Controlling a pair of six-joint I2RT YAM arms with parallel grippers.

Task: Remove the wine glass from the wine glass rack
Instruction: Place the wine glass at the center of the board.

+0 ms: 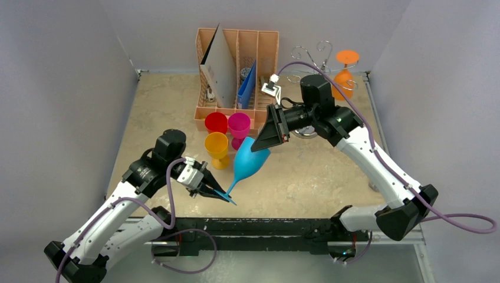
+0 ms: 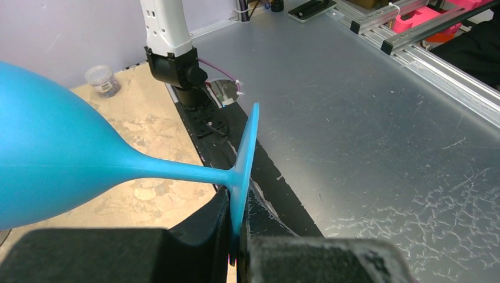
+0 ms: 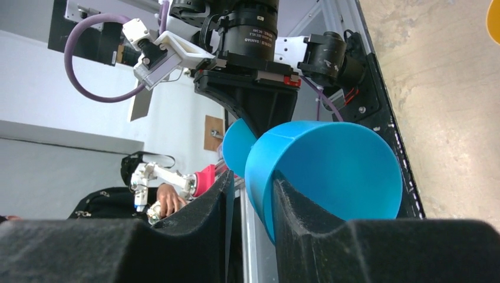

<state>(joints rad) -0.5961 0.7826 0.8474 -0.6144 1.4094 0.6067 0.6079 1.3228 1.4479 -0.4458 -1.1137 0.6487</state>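
Observation:
A blue wine glass (image 1: 250, 156) hangs tilted in the air above the table, between my two grippers. My left gripper (image 1: 218, 193) is shut on the glass's flat foot (image 2: 244, 159), and the stem and bowl (image 2: 47, 159) stretch away toward my right gripper. My right gripper (image 1: 274, 132) straddles the bowl's rim (image 3: 336, 171). One of its fingers (image 3: 306, 206) is inside the bowl; the other is outside, with a thin gap to the wall. The silver wine glass rack (image 1: 312, 59) stands at the back right, and an orange wine glass (image 1: 345, 71) hangs on it.
A peach slotted organiser (image 1: 236, 53) with folders stands at the back centre. Red (image 1: 216, 122), magenta (image 1: 239, 125) and yellow (image 1: 216, 147) glasses stand upright in front of it, close to the blue glass. A small clear jar (image 2: 101, 79) sits on the table.

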